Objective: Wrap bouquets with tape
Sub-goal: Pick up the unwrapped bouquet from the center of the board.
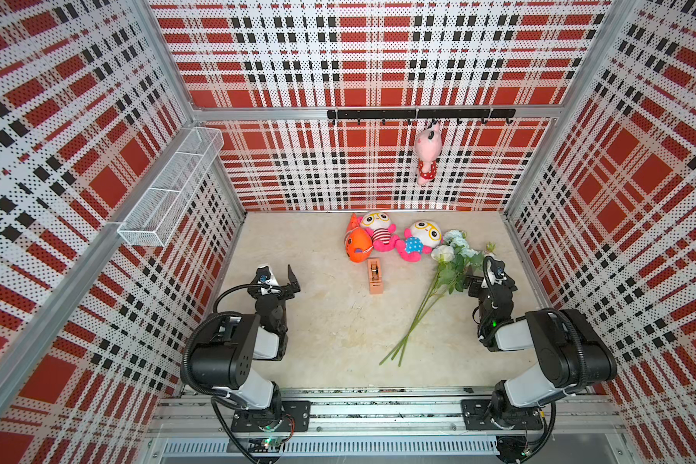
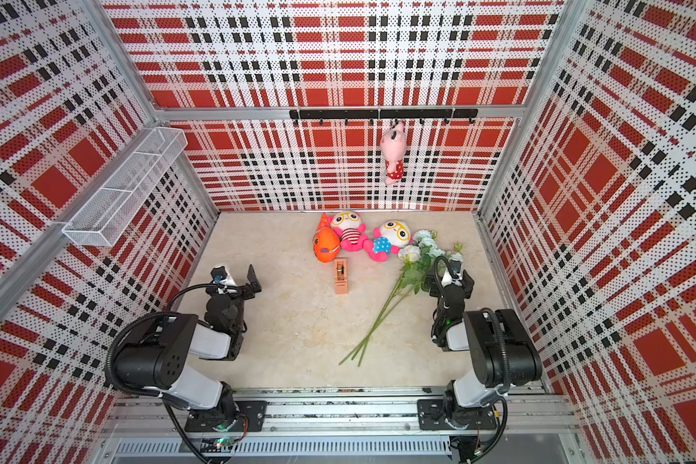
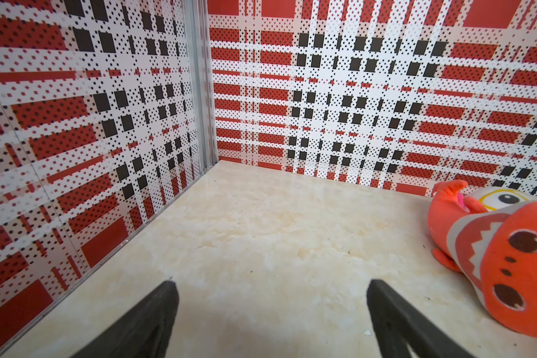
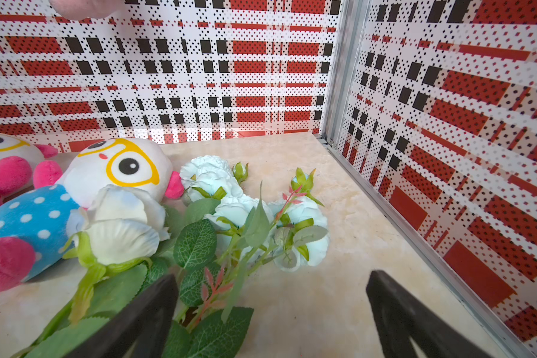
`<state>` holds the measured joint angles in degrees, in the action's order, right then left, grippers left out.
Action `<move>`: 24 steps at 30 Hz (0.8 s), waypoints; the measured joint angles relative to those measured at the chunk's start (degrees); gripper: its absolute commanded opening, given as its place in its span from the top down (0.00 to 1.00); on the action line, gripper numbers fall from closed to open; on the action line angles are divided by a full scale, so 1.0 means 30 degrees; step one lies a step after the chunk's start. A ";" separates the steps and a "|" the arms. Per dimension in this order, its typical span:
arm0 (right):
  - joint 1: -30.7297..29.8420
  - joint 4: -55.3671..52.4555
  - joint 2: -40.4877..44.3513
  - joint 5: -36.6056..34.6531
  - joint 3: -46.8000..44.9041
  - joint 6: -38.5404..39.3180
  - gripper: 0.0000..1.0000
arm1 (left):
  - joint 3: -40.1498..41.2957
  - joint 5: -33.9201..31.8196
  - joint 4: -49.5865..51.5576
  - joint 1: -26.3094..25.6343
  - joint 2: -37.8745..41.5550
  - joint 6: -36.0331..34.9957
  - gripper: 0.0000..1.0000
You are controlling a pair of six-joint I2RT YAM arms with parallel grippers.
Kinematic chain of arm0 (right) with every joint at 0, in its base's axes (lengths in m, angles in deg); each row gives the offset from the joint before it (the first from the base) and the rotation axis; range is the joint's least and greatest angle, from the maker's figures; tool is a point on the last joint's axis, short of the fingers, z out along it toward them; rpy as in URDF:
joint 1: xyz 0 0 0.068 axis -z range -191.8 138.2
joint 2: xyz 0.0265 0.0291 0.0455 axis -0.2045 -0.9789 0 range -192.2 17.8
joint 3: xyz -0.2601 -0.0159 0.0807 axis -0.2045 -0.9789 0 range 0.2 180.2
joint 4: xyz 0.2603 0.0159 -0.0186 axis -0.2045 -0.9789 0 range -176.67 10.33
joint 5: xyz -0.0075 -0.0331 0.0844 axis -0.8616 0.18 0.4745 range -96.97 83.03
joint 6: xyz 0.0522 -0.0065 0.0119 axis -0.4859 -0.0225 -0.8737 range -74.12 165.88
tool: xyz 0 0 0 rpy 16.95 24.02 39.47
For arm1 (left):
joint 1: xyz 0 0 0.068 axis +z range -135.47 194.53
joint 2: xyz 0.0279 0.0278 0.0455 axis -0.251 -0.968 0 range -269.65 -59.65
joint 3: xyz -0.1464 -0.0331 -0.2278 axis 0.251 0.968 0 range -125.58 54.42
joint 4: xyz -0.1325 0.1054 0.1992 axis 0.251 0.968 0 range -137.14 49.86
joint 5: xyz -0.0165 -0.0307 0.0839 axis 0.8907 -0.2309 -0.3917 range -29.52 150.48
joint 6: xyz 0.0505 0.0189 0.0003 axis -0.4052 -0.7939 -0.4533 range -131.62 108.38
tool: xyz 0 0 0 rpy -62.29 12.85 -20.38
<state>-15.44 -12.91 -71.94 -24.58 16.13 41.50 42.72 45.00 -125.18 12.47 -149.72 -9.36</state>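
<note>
Top views, tape [image 1: 375, 276], no legible writing

No readable text, label or number shows anywhere.

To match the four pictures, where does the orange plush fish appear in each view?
Top view: orange plush fish at floor middle, just beyond the tape dispenser.
Top view: same spot.
Left wrist: at the right edge.
Right wrist: not in it.
Shared landmark: plush doll with yellow glasses.
</note>
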 measured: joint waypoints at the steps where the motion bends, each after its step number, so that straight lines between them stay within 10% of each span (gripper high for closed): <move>1: 0.0000 0.0000 0.0000 0.0000 0.0000 -0.0007 0.00 | 0.0000 0.0000 0.0000 0.0000 0.0000 0.0000 0.02; 24: -0.0248 -0.0510 0.0393 -0.0583 0.0007 0.0124 0.00 | -0.0335 -0.1821 0.1479 -0.0488 0.0911 0.0058 0.02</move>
<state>-16.18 -14.44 -70.76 -26.33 16.15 41.87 41.71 39.53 -120.74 11.00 -146.98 -9.18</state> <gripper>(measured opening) 0.998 0.982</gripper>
